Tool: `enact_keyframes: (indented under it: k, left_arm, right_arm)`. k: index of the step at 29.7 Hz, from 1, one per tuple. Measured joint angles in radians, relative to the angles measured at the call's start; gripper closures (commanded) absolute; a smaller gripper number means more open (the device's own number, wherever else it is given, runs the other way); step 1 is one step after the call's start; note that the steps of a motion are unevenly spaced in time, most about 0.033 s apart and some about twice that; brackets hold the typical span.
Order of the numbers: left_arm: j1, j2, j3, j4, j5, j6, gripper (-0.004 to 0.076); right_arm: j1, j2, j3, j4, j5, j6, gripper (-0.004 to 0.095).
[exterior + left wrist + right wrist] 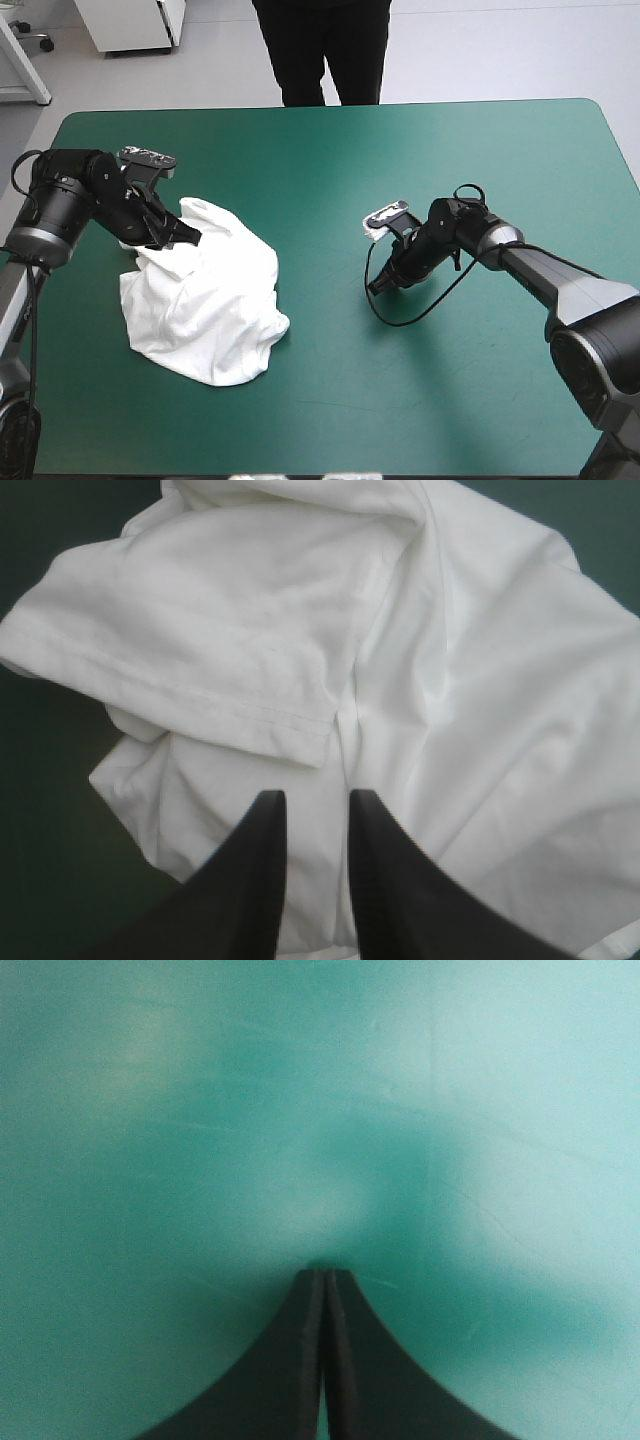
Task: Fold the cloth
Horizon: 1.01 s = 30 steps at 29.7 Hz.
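The white T-shirt [205, 305] lies as a crumpled heap on the left half of the table. My left gripper [188, 238] sits at the heap's far left corner. In the left wrist view its black fingers [317, 798] are part open, above the T-shirt [480, 680], and a short sleeve [200, 630] spreads just ahead of them. My right gripper [376, 288] rests low over bare cover, to the right of the shirt and apart from it. Its fingers [327, 1272] meet in one point with nothing in them.
A wide stretch of teal-green cover [330, 180] separates the shirt from the right gripper. The shirt's near hem lies well inside the table's front edge [320, 468]. The left arm reaches in close to the table's left edge.
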Motion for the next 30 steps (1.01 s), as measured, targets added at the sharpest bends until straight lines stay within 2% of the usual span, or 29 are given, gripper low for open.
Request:
enact_keyframes:
  k: [30]
  left_arm:
    - [0.000, 0.000, 0.000, 0.000, 0.000, 0.000, 0.0556]
  right_arm:
    - [0.000, 0.003, -0.015, -0.009, 0.021, 0.000, 0.0925]
